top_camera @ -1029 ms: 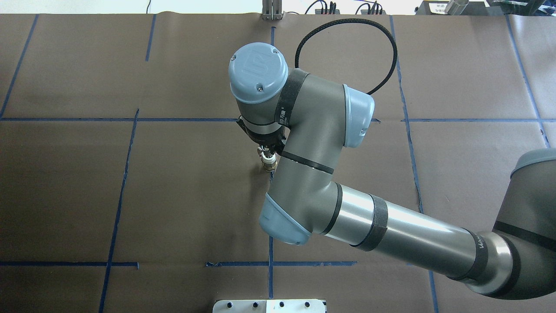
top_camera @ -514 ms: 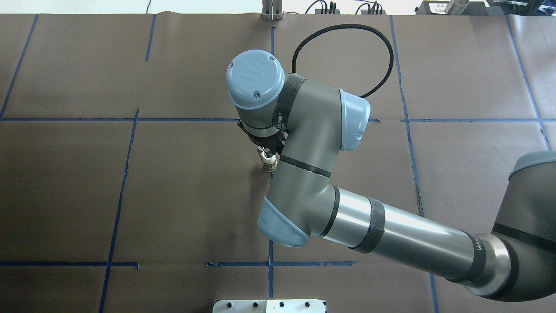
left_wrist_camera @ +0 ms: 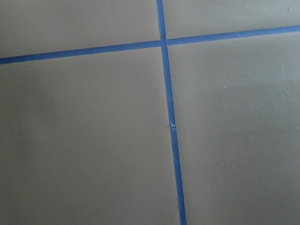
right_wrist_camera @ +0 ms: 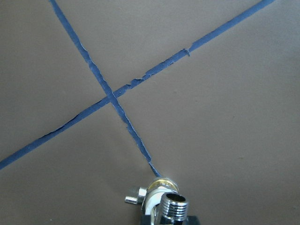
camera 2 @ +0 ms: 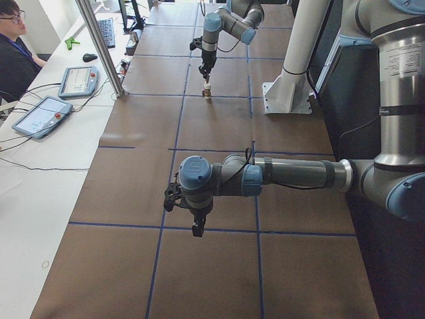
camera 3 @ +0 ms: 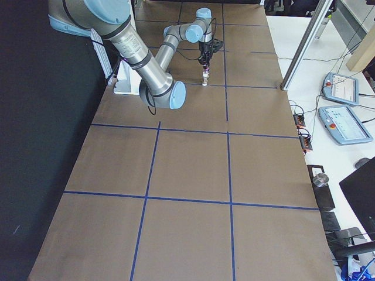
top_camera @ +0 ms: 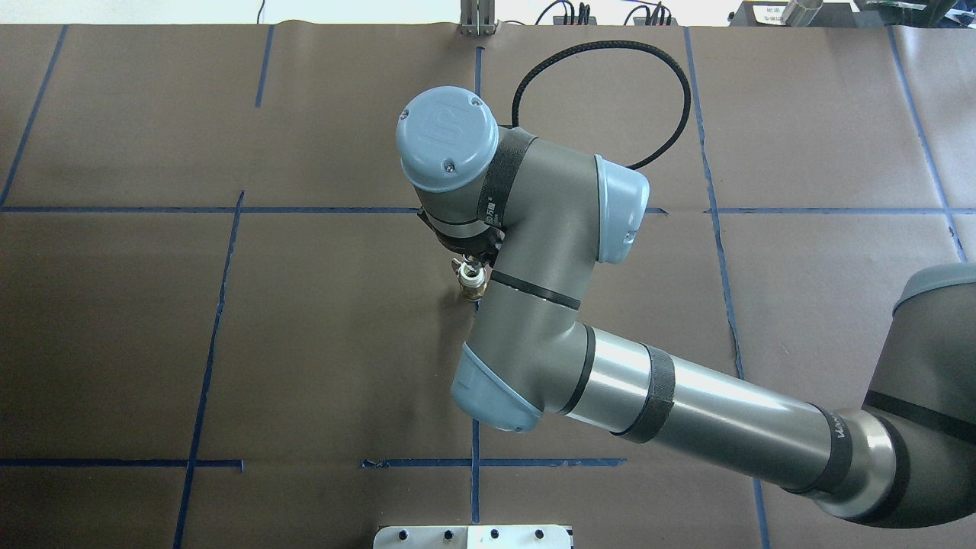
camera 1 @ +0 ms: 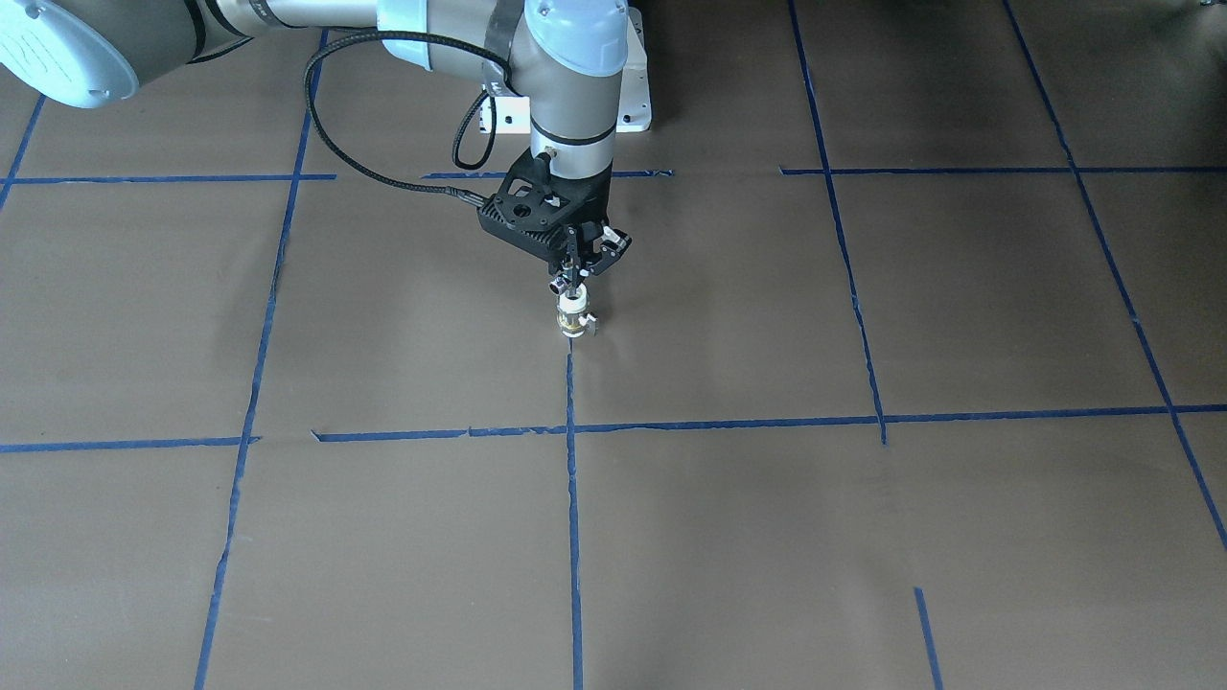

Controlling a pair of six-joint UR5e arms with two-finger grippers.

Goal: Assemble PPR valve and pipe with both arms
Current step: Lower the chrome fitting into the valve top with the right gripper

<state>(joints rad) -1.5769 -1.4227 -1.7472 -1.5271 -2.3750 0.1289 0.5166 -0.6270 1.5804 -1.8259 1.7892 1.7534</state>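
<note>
Chrome is seen on the pipe [right_wrist_camera: 173,206], which is squeezed tight between the fingers of the right gripper [camera 1: 573,278]. The valve [camera 1: 573,321] is stood upright near the middle of the desk [camera 1: 863,527], well away from every edge, with its long side pointed straight up and a white end on top. It is found right under the pipe, and the two seem to be touching. So the next push is judged to be straight down. The left gripper [camera 2: 197,229] is hung well apart, nearer the desk's left edge; whether it is open cannot be told.
</note>
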